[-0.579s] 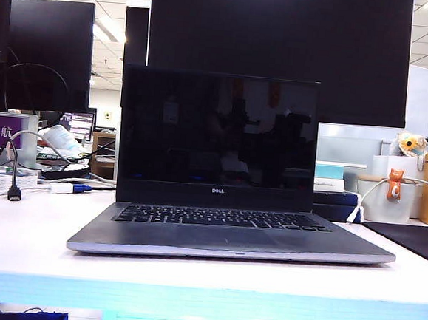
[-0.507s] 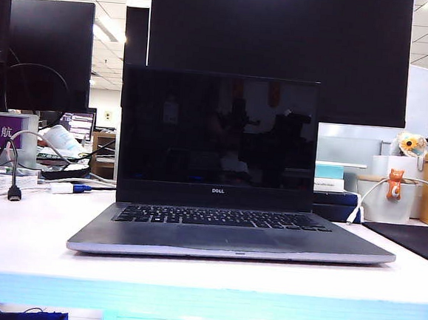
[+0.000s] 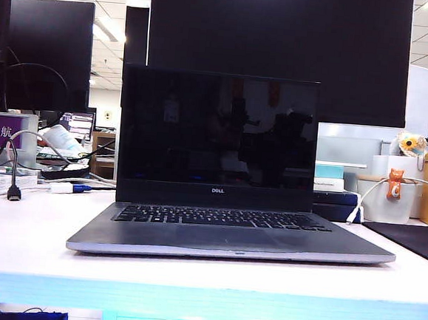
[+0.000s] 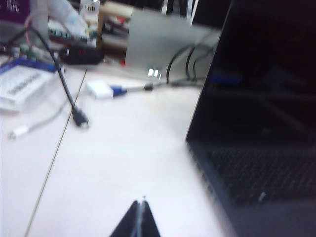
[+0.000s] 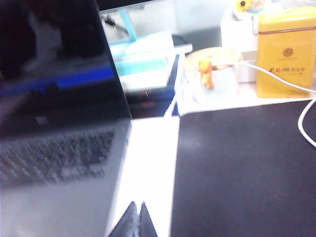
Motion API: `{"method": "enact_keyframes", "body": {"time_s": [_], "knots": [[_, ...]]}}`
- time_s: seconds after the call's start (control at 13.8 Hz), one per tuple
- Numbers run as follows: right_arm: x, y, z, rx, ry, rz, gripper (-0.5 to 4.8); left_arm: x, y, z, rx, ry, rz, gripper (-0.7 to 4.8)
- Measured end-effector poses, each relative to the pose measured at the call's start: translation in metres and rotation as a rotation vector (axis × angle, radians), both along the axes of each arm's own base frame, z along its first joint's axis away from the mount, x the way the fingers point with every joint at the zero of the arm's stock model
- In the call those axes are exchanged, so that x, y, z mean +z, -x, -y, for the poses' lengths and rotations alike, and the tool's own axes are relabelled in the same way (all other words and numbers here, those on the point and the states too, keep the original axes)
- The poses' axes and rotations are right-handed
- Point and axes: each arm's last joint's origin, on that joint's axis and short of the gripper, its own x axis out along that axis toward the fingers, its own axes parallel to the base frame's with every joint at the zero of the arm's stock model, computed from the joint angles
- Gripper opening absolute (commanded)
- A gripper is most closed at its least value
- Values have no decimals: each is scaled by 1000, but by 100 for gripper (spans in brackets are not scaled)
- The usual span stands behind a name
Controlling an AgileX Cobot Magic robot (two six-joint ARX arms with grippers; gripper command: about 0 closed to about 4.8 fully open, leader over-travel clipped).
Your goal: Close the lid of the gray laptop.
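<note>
The gray laptop (image 3: 230,235) sits open in the middle of the white table (image 3: 15,241), its lid (image 3: 217,138) upright with the black screen facing the exterior camera. The left gripper (image 4: 138,219), fingertips pressed together, hovers low over bare table off the laptop's left edge. The right gripper (image 5: 136,219), likewise closed and empty, hangs beside the right edge, near the black mat (image 5: 247,168).
</note>
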Motion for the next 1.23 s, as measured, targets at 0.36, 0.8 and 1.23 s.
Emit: {"method": "enact_keyframes", "body": {"time_s": [0.36,0.8,1.23], "knots": [[20,4,0,-11,-151,40,-3,47,12,-1,28,17,120,-5],[74,8,2,-76,-132,100,-3,103,-10,0,19,-40,51,-5],[148,-42,-4,136,23,-114,-2,195,-68,6,-117,-221,2,-5]]}}
